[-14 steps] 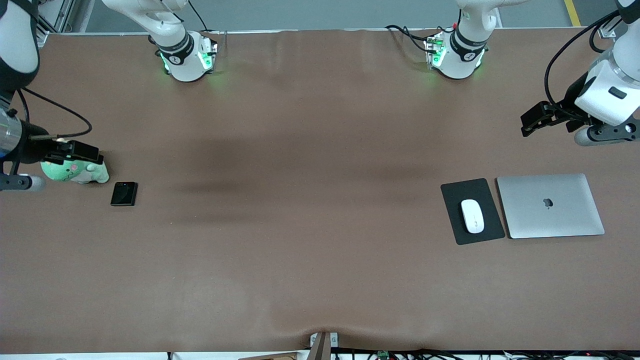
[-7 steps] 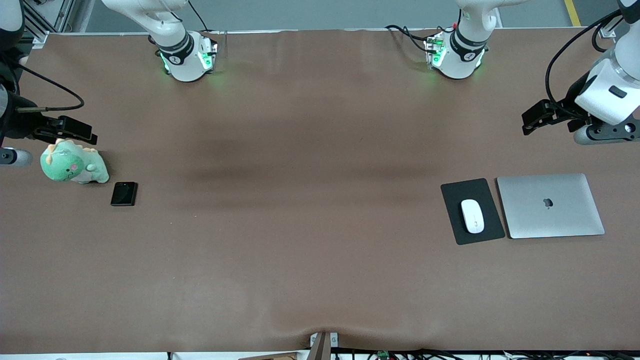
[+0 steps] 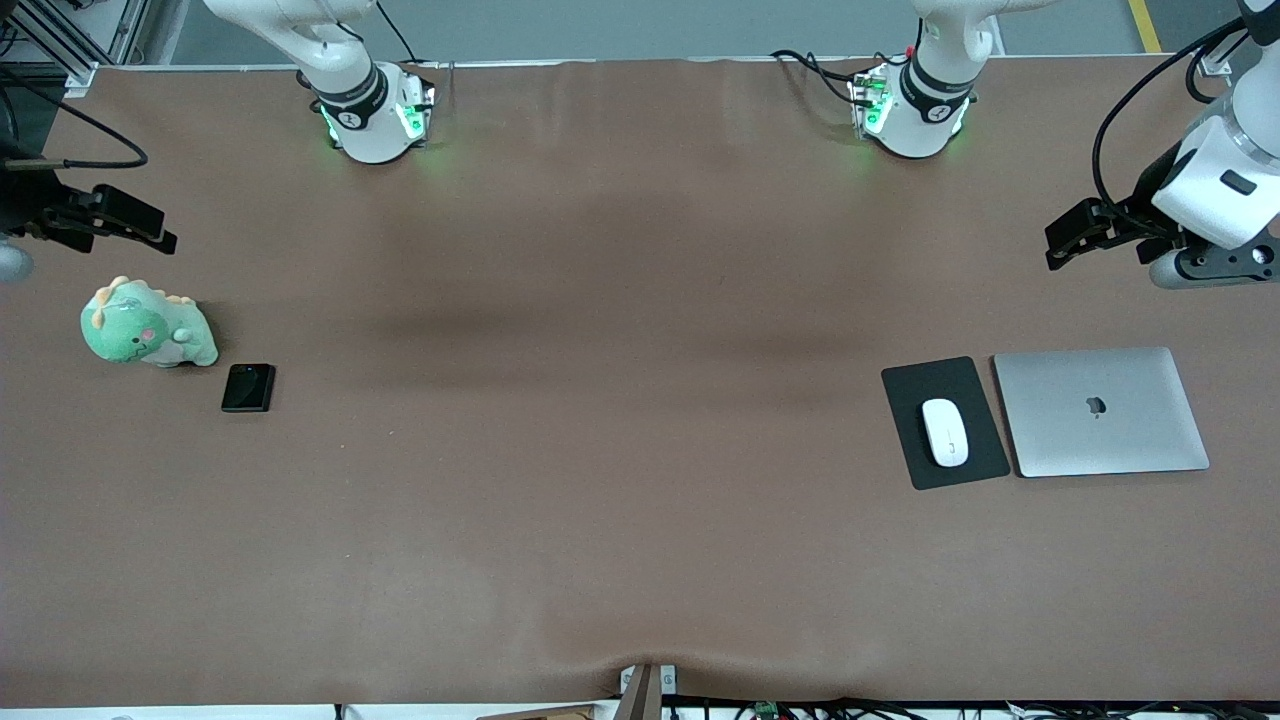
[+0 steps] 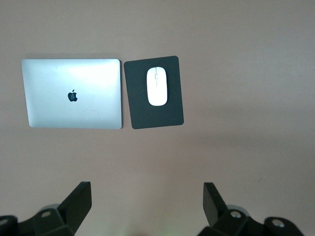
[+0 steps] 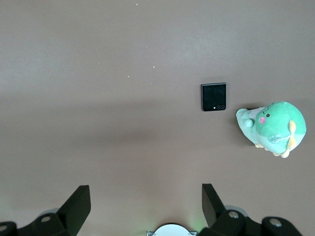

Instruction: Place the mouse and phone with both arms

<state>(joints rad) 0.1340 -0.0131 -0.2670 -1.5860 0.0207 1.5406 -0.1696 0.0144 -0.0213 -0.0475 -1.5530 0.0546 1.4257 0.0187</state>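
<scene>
- Left gripper point(image 4: 145, 206), over bare table point(image 3: 620, 450) by the laptop point(image 3: 1100, 412): fingers spread, empty.
- Right gripper point(image 5: 142, 206), above the table near the plush dinosaur point(image 3: 145, 328): fingers parted, empty.
- Mouse point(image 3: 945, 431) rests on mouse pad point(image 3: 975, 465); phone point(image 3: 248, 387) lies flat.
- Judgement: each descent should be centred, fingers straddling the narrower sides.

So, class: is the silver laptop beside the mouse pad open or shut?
Shut. The laptop lies flat on the table, lid down with its logo facing up; no screen or keyboard shows, as the left wrist view confirms.
</scene>
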